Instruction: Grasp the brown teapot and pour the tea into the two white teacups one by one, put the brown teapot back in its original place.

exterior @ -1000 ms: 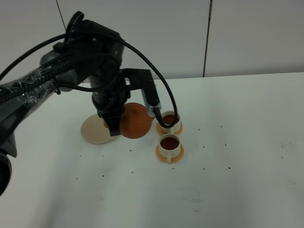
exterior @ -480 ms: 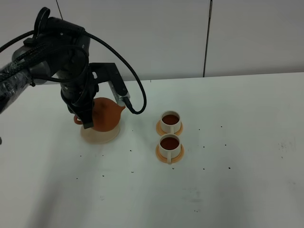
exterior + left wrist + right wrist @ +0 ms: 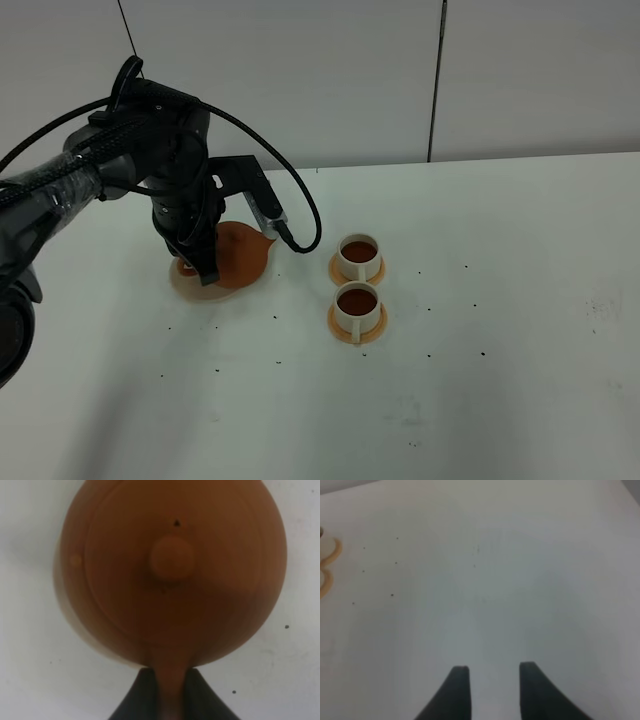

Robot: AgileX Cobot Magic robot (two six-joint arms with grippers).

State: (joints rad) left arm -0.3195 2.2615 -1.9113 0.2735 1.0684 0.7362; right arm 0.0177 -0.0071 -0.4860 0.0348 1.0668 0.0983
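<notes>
Brown teapot (image 3: 172, 575) is clasped at its handle by left jaws, above beige disc (image 3: 190, 283); right jaws are parted; two white teacups (image 3: 358, 256) are filled, at 3 o'clock.

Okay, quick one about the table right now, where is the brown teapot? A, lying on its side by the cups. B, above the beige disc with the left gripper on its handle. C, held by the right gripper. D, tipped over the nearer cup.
B: the brown teapot is held above the beige disc, its handle pinched by the left gripper, clear of both cups.
</notes>
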